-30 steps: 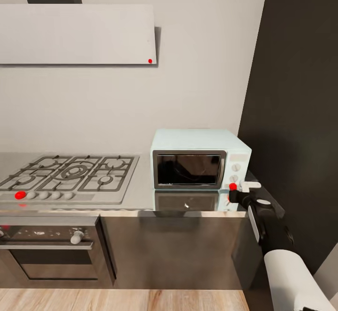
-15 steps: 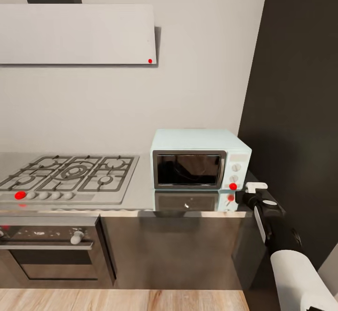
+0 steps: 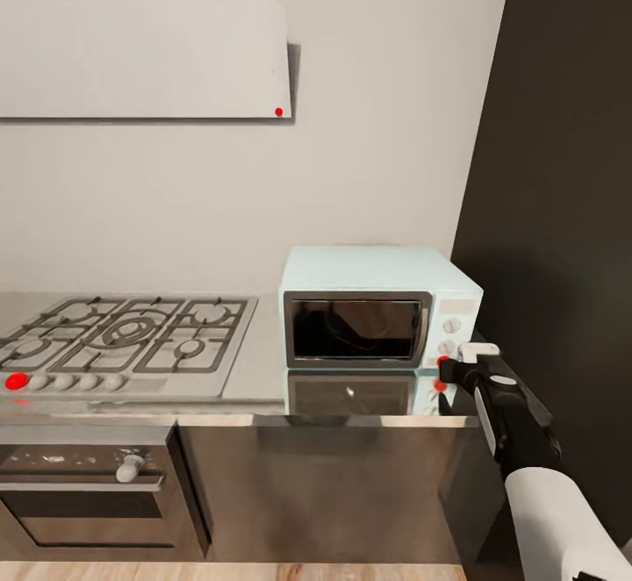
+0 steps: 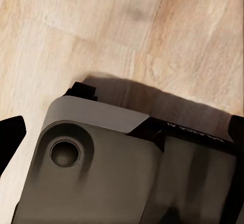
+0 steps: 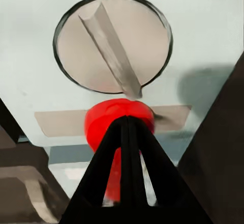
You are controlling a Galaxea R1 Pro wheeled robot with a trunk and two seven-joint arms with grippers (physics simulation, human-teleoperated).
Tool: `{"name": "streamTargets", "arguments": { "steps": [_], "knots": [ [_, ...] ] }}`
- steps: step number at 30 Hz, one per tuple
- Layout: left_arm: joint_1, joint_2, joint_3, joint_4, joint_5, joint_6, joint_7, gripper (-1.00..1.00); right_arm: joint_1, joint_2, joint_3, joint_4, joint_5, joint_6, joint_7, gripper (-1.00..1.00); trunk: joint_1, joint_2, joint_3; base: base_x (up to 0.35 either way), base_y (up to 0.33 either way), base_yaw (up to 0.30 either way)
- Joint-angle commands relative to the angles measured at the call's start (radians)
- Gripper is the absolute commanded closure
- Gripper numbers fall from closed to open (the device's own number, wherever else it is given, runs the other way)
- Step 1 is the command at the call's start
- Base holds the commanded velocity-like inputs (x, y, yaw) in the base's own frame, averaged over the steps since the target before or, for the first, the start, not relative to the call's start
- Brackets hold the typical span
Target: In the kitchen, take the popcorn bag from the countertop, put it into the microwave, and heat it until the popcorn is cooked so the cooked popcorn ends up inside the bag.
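The pale blue-white microwave (image 3: 377, 309) stands on the grey countertop (image 3: 259, 370) with its dark glass door closed. My right gripper (image 3: 445, 368) is at the lower right corner of its front panel. In the right wrist view the two black fingers (image 5: 114, 158) are pressed together, and my right gripper (image 5: 127, 120) has its tip against the red light dot (image 5: 101, 125), just under a round knob (image 5: 113, 42). The popcorn bag and popcorn are out of view; nothing is recognisable through the dark glass. My left gripper (image 4: 122, 132) hangs open over wooden floor (image 4: 76, 36).
A steel gas hob (image 3: 123, 340) lies left of the microwave, with a built-in oven (image 3: 88, 484) below and a pale hood (image 3: 140, 59) above. A tall dark cabinet (image 3: 562, 212) rises close on the right. Part of my grey base (image 4: 91, 173) shows in the left wrist view.
The head camera has moved, shifting the whole picture slightly. The right gripper pulled away to the right of the red dot half a second ago and is back against it.
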Motion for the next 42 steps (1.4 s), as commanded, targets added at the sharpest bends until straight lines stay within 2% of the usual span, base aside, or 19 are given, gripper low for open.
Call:
{"name": "streamTargets", "arguments": {
  "steps": [1,14,26,29,31,33,36,38,40,42],
  "knots": [
    [0.0,0.0,-0.008,0.0,0.007,-0.002,0.004,-1.0,-0.001,0.0,-0.003,0.003,0.011,0.004,0.009,1.0,0.0,-0.001,-0.001,0.171,0.0,0.0],
    [0.0,-0.001,-0.009,0.0,0.005,-0.002,0.004,-1.0,-0.001,-0.001,-0.004,0.006,0.013,0.004,0.009,1.0,0.0,-0.001,-0.001,0.059,0.0,0.0],
    [0.0,-0.006,-0.01,0.0,0.006,-0.002,0.009,-1.0,-0.001,-0.001,-0.002,-0.012,0.02,0.01,0.012,1.0,0.0,-0.001,-0.001,-0.32,0.0,0.0],
    [0.0,-0.006,-0.01,0.0,0.006,-0.002,0.009,-1.0,-0.001,0.001,-0.001,-0.057,0.028,0.021,0.02,1.0,0.0,-0.001,-0.001,-0.345,0.0,0.0],
    [0.0,-0.006,-0.01,0.0,0.006,-0.002,0.009,-1.0,-0.001,0.002,-0.001,-0.09,0.03,0.064,0.03,1.0,0.0,-0.001,-0.001,-0.345,0.0,0.0],
    [0.0,-0.006,-0.01,0.0,0.005,-0.002,0.009,-1.0,-0.001,0.002,-0.001,-0.134,0.03,0.15,0.036,1.0,0.0,-0.001,-0.001,-0.345,0.0,0.0],
    [0.0,-0.007,-0.01,0.0,0.005,-0.002,0.009,-1.0,0.008,0.004,0.0,-0.305,0.025,0.254,0.04,1.0,0.0,-0.001,-0.001,-0.345,0.0,0.0],
    [0.0,-0.007,-0.01,0.0,0.005,-0.002,0.009,-1.0,0.052,0.009,0.001,-0.385,0.019,0.311,0.041,1.0,0.0,-0.001,-0.001,-0.345,0.0,0.0],
    [0.0,-0.007,-0.01,0.0,0.005,-0.002,0.009,-1.0,0.069,0.012,0.002,-0.388,0.017,0.326,0.041,1.0,0.0,-0.001,-0.001,-0.345,0.0,0.0],
    [0.0,-0.008,-0.01,0.0,0.005,-0.002,0.009,-1.0,0.073,0.012,0.002,-0.332,0.017,0.329,0.041,1.0,0.0,-0.001,-0.001,-0.345,0.0,0.0]
  ]
}}
